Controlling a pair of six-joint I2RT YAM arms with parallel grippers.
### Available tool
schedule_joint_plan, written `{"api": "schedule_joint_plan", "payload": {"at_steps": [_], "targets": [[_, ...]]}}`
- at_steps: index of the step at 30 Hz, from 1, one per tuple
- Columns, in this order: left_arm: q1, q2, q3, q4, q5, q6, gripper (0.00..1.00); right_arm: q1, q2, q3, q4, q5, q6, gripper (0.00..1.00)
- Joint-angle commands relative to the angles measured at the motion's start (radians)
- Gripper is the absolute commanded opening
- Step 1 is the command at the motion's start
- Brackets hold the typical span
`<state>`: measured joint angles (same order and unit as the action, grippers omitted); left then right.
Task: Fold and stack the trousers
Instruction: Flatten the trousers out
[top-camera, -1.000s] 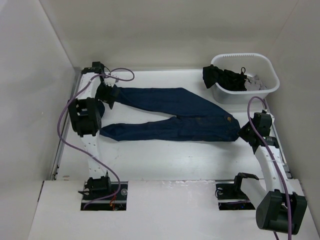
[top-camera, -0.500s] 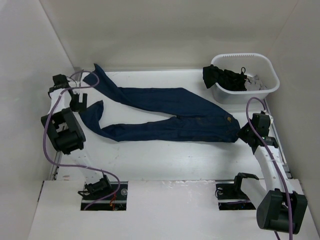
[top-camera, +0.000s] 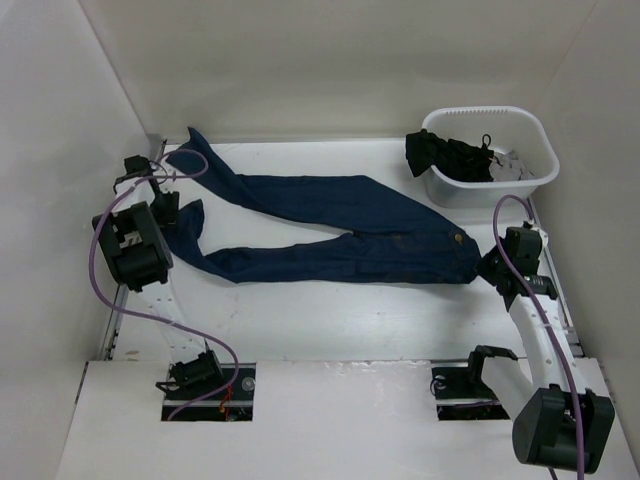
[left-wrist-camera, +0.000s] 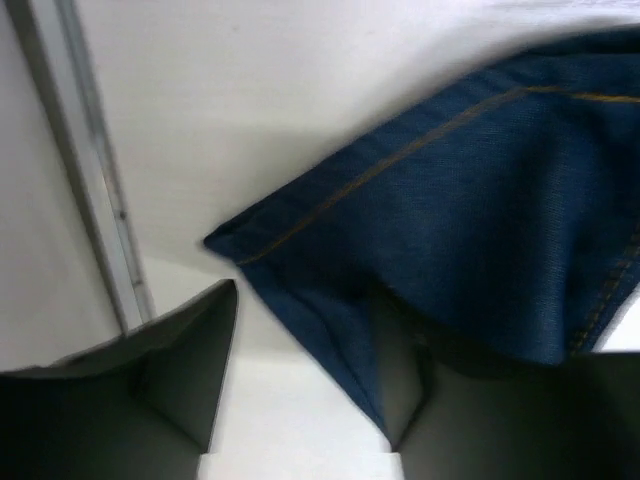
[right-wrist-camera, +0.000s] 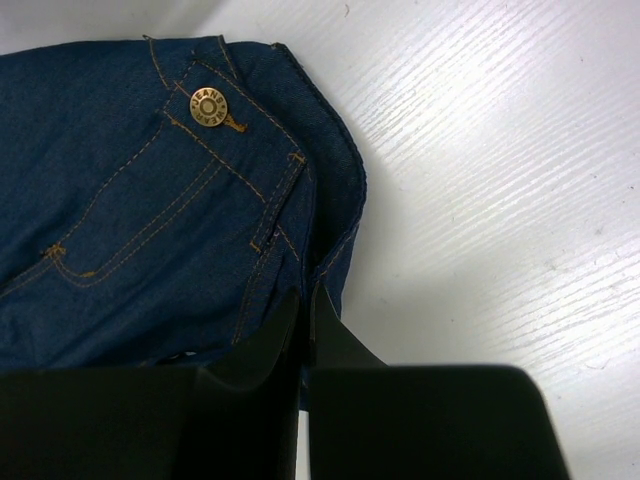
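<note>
Pulled toward the tabletop's left edge, the trousers lay stretched; left gripper gaped, right gripper clamped the waistband as anchor.

Top view: I'm getting even, diffuse light. The white enclosure is bright without clipping, and the side walls are greyer at 9 and 3 o'clock. Shadows are soft and short, hugging the basket at 1 o'clock. The trousers read as a dark mass with little fold detail.

Left wrist: soft overall, with the denim blurred worst toward 2 o'clock. The left fingers at 7 o'clock are dim and defocused.

Right wrist is sharpest (button lettering readable). The right fingers at 6 o'clock are near-black, and the table is bright at 3 o'clock.
</note>
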<state>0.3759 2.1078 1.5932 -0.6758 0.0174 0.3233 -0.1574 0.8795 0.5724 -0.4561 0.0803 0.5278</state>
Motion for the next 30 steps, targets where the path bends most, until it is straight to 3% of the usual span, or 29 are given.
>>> {"api": "schedule_joint_plan", "payload": {"at_steps": [1, 2, 4, 7, 14, 19, 24, 29, 30], "targets": [[-0.015, 0.052, 0.014, 0.005, -0.002, -0.015, 0.37, 0.002, 0.006, 0.010, 0.034, 0.015, -0.002, 0.00], [-0.015, 0.066, 0.014, 0.004, -0.010, -0.030, 0.23, 0.002, 0.009, 0.011, 0.037, 0.012, 0.003, 0.00], [-0.015, 0.073, 0.007, 0.002, -0.016, -0.044, 0.10, 0.000, 0.013, 0.014, 0.042, 0.007, 0.005, 0.00], [0.017, 0.019, -0.038, 0.002, -0.016, -0.035, 0.01, -0.015, 0.016, 0.038, 0.043, 0.007, -0.003, 0.00], [0.136, -0.225, -0.104, -0.111, -0.152, 0.253, 0.00, -0.075, -0.030, 0.193, 0.013, -0.011, -0.011, 0.00], [0.197, -0.429, -0.293, -0.197, -0.259, 0.491, 0.01, -0.090, -0.160, 0.150, -0.110, 0.015, 0.064, 0.00], [0.234, -0.575, -0.597, -0.113, -0.373, 0.666, 0.03, -0.158, -0.290, 0.052, -0.182, 0.032, 0.136, 0.00], [0.238, -0.609, -0.736, -0.024, -0.430, 0.721, 0.04, -0.184, -0.264, 0.089, -0.266, 0.039, 0.179, 0.02], [0.238, -0.614, -0.743, -0.013, -0.441, 0.729, 0.04, -0.193, -0.287, 0.089, -0.292, 0.039, 0.201, 0.06]]}}
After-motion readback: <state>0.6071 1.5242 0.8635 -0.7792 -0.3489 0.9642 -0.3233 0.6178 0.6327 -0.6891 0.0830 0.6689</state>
